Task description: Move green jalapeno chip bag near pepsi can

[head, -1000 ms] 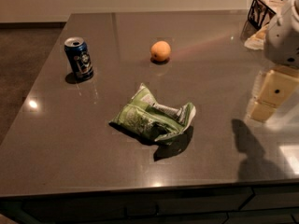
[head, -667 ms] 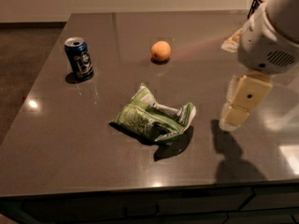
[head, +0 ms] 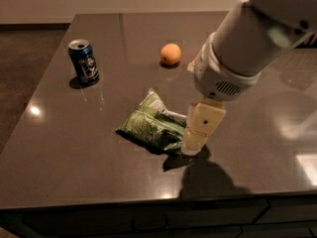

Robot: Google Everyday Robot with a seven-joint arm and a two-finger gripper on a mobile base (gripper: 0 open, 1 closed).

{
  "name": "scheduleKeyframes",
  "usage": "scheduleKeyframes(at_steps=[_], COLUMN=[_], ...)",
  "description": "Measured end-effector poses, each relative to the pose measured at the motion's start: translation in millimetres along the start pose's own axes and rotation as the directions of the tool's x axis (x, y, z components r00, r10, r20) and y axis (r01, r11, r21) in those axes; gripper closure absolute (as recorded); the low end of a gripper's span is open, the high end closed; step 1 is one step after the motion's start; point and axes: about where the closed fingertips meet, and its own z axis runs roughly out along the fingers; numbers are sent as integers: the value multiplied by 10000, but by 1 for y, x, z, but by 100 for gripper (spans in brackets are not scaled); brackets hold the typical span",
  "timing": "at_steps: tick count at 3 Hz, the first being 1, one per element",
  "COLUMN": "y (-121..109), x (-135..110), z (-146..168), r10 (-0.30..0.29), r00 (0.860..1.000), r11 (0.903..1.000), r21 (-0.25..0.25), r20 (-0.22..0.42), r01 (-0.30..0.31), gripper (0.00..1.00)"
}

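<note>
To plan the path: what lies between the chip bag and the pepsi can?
Camera view: only bare tabletop between chip bag and pepsi can. The gripper is at the bag's right end.

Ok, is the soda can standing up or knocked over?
Upright: the soda can stands on its base, silver top facing up. The gripper is well above the table, by the chip bag.

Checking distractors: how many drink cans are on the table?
1: the pepsi can, upright at the far left of the table. The arm may hide more. The gripper is well above the table, over the right end of the green jalapeno chip bag.
</note>
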Motion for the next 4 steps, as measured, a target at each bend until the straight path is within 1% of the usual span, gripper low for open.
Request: scheduleKeyframes(at_steps=[1,2,3,4], y=[6,6,6,3], x=[-19,-32,-41,-44], z=[34,59,75,83], r10=[-93,-94,-115,-53], r00=[9997,9992,9993,9997], r11=[9998,9994,9987,9981], r21=[-155,-329,-501,-620], r20=[209,387,342,247], r01=[96,107,132,68], gripper=[0,0,0,18])
